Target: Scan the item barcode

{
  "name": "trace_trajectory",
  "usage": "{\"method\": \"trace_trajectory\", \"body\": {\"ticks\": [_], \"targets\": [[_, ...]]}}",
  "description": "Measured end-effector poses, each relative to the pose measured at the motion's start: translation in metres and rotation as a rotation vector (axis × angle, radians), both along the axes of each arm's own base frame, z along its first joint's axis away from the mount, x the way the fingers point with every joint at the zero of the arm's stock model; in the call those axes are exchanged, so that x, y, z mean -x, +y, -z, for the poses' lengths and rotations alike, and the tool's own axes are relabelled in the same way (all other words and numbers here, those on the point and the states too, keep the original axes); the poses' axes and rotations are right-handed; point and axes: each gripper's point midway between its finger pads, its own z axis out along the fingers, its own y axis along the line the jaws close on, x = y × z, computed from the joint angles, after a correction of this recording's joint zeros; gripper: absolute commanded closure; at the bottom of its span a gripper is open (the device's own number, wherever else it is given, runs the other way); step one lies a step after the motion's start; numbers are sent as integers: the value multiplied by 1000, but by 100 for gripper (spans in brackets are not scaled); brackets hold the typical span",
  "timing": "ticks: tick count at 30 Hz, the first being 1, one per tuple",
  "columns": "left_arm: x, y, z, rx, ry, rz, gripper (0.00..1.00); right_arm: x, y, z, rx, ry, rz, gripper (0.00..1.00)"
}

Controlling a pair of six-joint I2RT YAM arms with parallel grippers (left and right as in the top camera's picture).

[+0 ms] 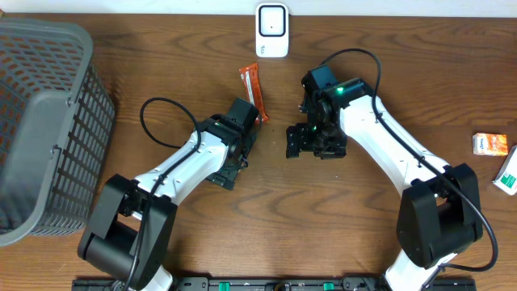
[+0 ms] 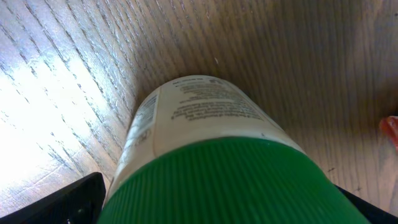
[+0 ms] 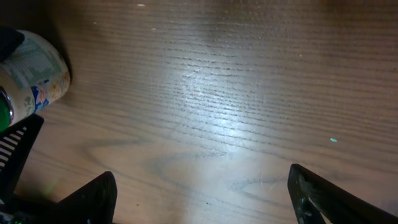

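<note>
Left wrist view is almost filled by a white bottle (image 2: 199, 115) with a ribbed green cap. The cap is at the bottom of the frame, nearest to the camera, and the printed label runs away toward the centre. The bottle seems to stand upright on the wooden table (image 2: 311, 56). It sits between the two dark fingers (image 2: 68, 199) of the left gripper (image 2: 217, 205), which show only as corners at the lower left and lower right of the frame. They are just beside the bottle on both sides, but I cannot tell if they press on it or stand free of it.

In the right wrist view the right gripper (image 3: 205, 199) has its fingers spread wide at the bottom of the frame, with only bare wood between them. The same bottle appears at the upper left edge of this frame, outside the fingers and apart from them.

In the overhead view both grippers are near the centre of the table, and here the left one hides the bottle. A white scanner (image 1: 272, 31) stands at the top centre. An orange packet (image 1: 252, 90) lies between the scanner and the left gripper. A grey basket (image 1: 81, 129) fills the left side, and a small orange box (image 1: 491, 144) lies at the right edge.
</note>
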Motion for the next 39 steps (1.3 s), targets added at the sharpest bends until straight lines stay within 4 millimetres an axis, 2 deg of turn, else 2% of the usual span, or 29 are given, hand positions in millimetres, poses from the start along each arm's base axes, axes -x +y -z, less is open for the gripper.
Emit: {"method": "trace_trajectory", "body": {"ticks": [4, 7, 9, 11, 15, 18, 23, 29, 33, 39], "targets": [[-3, -2, -16, 16, -44, 30, 0, -1, 0, 0, -1, -5, -1, 17], [-4, -1, -44, 33, -113, 90, 0, -1, 0, 0, -1, -6, -4, 17], [4, 3, -64, 30, -140, 139, 0, -1, 0, 0, -1, -4, -4, 14], [21, 14, -88, 12, -156, 207, 0, 2, 1, 0, -6, 7, -8, 11], [43, 28, -122, -12, -217, 319, 0, 8, 5, -2, -30, 35, -10, 9], [53, 41, -150, -33, -312, 395, 0, 11, 13, -4, -66, 52, -9, 9], [58, 72, -191, -119, -481, 488, 0, 20, 40, -13, -185, 114, 40, 10], [56, 109, -199, -253, -501, 560, 0, 26, 76, -22, -274, 184, 165, 12], [53, 130, -198, -308, -486, 561, 0, 39, 111, -21, -256, 179, 210, 11], [57, 145, -194, -339, -446, 577, 0, 53, 131, -15, -176, 181, 365, 12]]}}
